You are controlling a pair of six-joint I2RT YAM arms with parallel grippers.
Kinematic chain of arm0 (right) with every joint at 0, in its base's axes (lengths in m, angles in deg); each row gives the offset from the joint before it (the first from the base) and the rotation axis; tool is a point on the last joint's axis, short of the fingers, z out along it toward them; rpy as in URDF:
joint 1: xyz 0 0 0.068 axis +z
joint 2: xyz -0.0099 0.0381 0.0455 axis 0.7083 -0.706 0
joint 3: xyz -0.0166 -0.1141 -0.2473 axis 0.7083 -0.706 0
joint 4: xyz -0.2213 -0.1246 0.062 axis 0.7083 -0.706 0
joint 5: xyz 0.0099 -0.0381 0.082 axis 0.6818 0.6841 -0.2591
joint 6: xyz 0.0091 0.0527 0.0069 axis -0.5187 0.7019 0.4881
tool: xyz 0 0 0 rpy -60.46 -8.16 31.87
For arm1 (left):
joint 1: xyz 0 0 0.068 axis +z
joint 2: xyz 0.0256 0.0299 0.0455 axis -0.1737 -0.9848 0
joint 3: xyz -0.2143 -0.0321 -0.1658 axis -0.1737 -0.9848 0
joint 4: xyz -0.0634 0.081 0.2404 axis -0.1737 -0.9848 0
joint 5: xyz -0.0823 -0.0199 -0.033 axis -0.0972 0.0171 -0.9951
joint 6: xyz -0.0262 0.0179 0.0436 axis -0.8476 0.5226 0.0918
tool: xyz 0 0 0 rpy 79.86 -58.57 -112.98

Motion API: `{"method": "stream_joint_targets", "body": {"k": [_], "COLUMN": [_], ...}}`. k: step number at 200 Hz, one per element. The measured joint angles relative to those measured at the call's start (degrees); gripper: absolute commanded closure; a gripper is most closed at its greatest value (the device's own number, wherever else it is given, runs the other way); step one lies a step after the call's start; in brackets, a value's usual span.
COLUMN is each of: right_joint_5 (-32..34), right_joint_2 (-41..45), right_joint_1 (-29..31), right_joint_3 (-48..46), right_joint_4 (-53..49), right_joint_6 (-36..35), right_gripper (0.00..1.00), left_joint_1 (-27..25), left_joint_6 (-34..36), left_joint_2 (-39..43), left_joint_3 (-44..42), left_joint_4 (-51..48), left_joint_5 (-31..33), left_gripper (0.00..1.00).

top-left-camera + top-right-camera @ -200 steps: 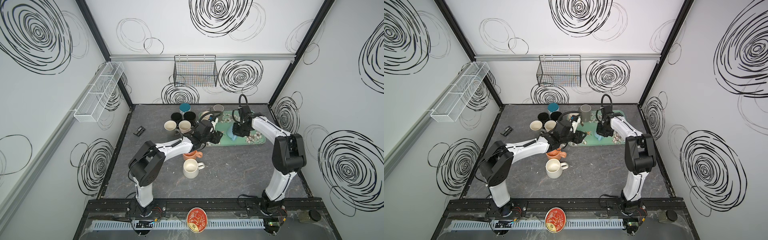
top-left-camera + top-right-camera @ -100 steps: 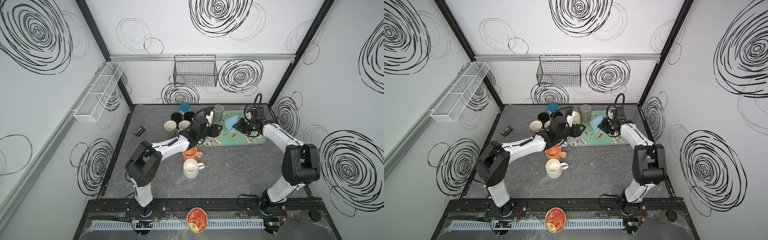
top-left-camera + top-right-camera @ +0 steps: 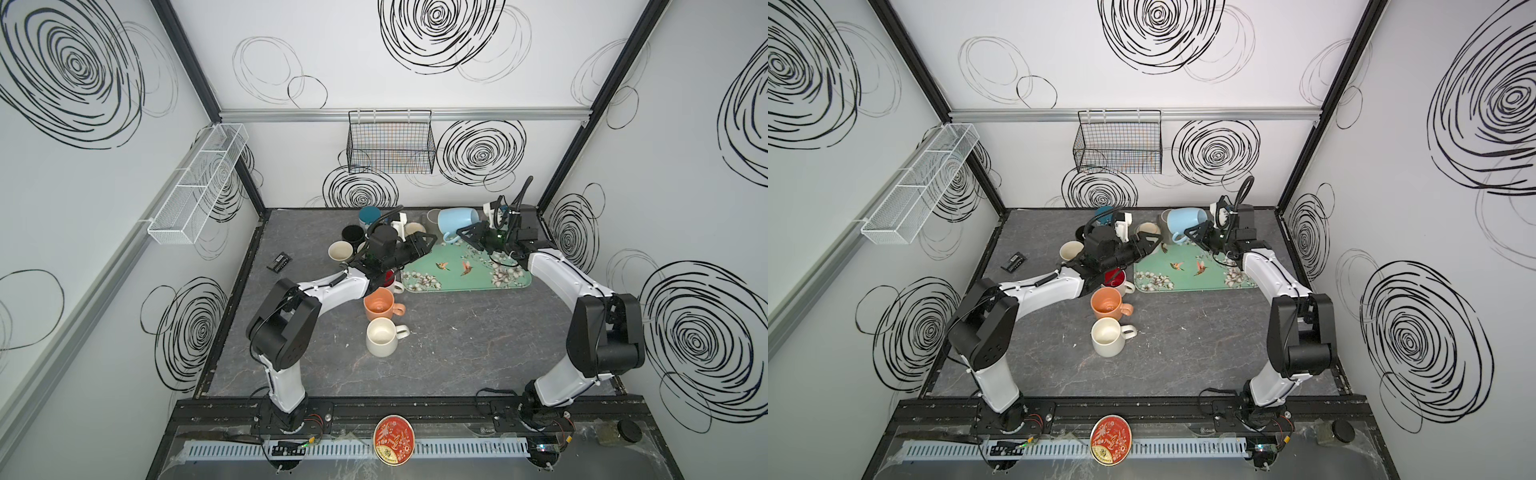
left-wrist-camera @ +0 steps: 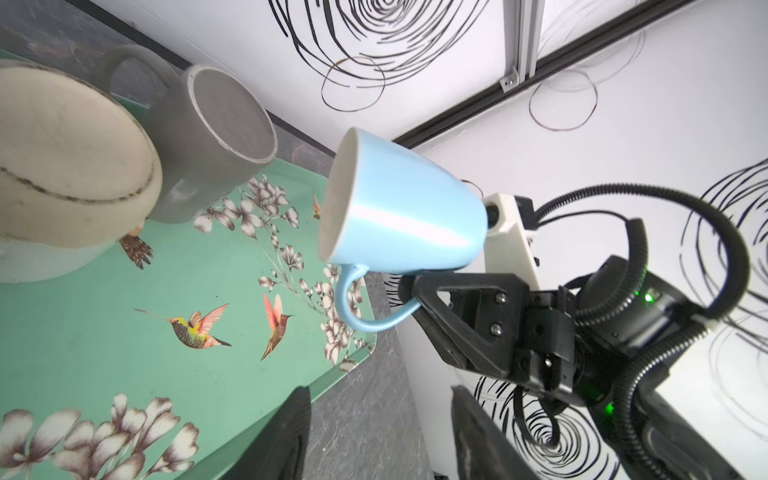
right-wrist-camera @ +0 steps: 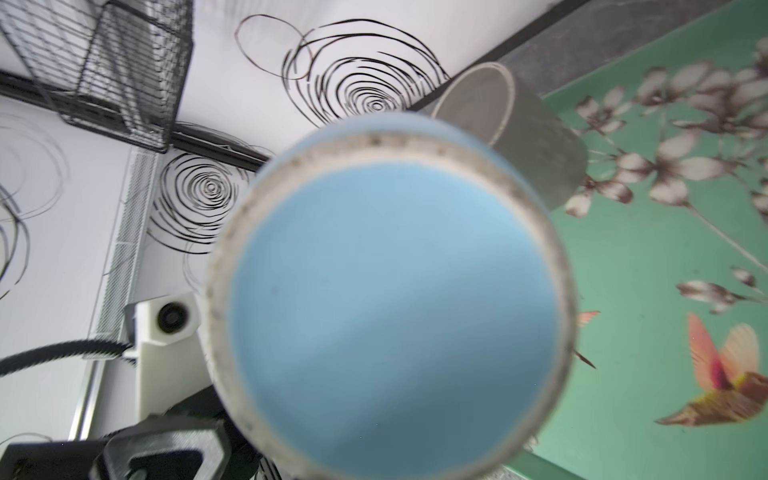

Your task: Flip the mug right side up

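right gripper, clamped on the blue mug handle, has lifted it off the tray below, now sideways, half turned; left gripper empty, part open

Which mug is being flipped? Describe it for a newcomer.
Find the green hummingbird tray at the back of the table. Above its far end the right claw holds a light blue mug by its handle. It alone is airborne, tipped sideways; the grey mug beside it stands upright.

The tray's near half lies bare; the grey mug and cream mug crowd its far-left corner, seemingly just beside the lifted blue mug.
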Motion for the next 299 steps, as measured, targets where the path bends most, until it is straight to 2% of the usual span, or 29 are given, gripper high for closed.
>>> {"method": "stream_joint_targets", "body": {"k": [48,116,130,159,179,188,205,215,226,243,265,299], "right_joint_5": [-5.6,-9.7,-10.1,-10.3,-11.1,-11.4,-11.9,-12.3,-12.5,-13.0,-13.2,-11.5], "right_joint_2": [0.1,0.1,0.1,0.1,0.1,0.1,0.1,0.1,0.0,0.0,0.0,0.0], "right_joint_1": [3.6,7.3,7.5,7.5,7.3,7.5,7.8,7.9,8.0,8.1,8.4,7.6], "right_joint_3": [1.0,2.6,2.6,2.6,2.7,3.0,3.4,3.7,3.8,4.0,5.0,5.5], "right_joint_4": [8.5,15.3,16.4,17.6,18.4,18.7,18.8,18.9,19.2,19.1,18.4,15.1], "right_joint_6": [3.0,6.3,7.1,8.2,10.0,10.3,10.8,10.3,10.3,9.2,7.5,4.4], "right_gripper": [1.0,1.0,1.0,1.0,1.0,0.89,0.78,0.63,0.54,0.48,0.46,0.45], "left_joint_1": [1.7,2.7,2.7,2.7,3.0,3.1,3.3,3.5,3.6,4.1,5.5,10.4], "left_joint_6": [-6.0,-12.7,-13.8,-16.9,-18.0,-18.3,-17.8,-17.3,-16.3,-14.0,-9.8,1.2], "left_joint_2": [0.0,0.1,0.1,0.1,0.6,1.0,2.3,3.2,5.0,8.1,12.4,22.3], "left_joint_3": [0.0,-0.4,-0.4,-0.4,-1.5,-2.0,-2.2,-2.2,-2.2,-2.2,-2.2,-2.3], "left_joint_4": [1.7,10.8,12.3,16.1,19.9,20.3,19.1,18.2,16.6,12.0,4.7,-15.5], "left_joint_5": [-1.7,-1.8,-1.9,-2.1,-2.8,-2.8,-3.3,-3.9,-4.0,-4.0,-3.8,-0.3], "left_gripper": [0.43,0.56,0.62,0.89,1.0,1.0,1.0,1.0,1.0,1.0,1.0,1.0]}}
